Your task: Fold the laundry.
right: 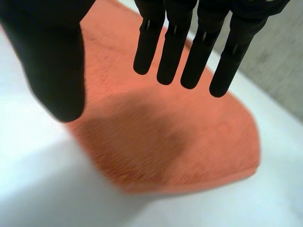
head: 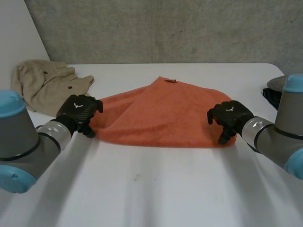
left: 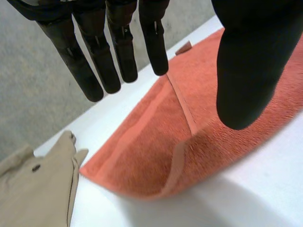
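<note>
Orange towel [head: 163, 116] lies folded on the white table [head: 151, 194], stretched between the two hands, with the left hand [head: 78, 112] at one end and the right hand [head: 229, 116] at the opposite end. Each hand is released: in the wrist views the left hand's fingers [left: 102, 71] and the right hand's fingers [right: 173, 52] hang straight, spread away from the thumb above the cloth and grasping nothing. Just past the left hand, on the side away from the towel, a beige garment [head: 45, 87] lies crumpled on the table.
</note>
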